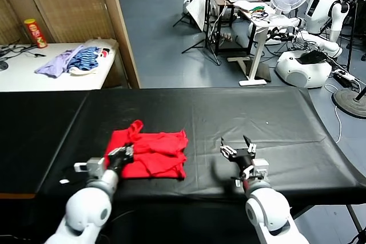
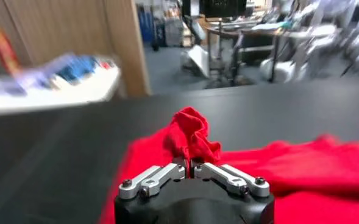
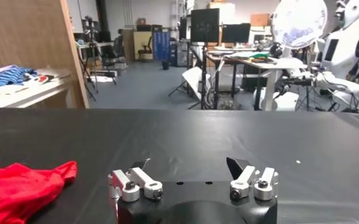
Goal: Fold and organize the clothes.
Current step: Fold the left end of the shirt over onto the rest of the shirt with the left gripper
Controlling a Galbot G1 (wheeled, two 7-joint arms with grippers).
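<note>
Red T-shirt (image 1: 151, 155) on black table (image 1: 229, 112), edge in left end effector (image 1: 122, 154).

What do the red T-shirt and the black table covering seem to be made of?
The red T-shirt looks like soft matte knit fabric, probably cotton: it bunches into limp wrinkles where the left end effector pinches it. The black table covering looks like smooth vinyl or faux leather with a faint sheen; it drapes with creases.

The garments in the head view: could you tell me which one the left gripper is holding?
The red T-shirt on the black table; the left gripper is shut on its raised edge. The lilac and blue-striped pile lies untouched on the white table beyond.
</note>
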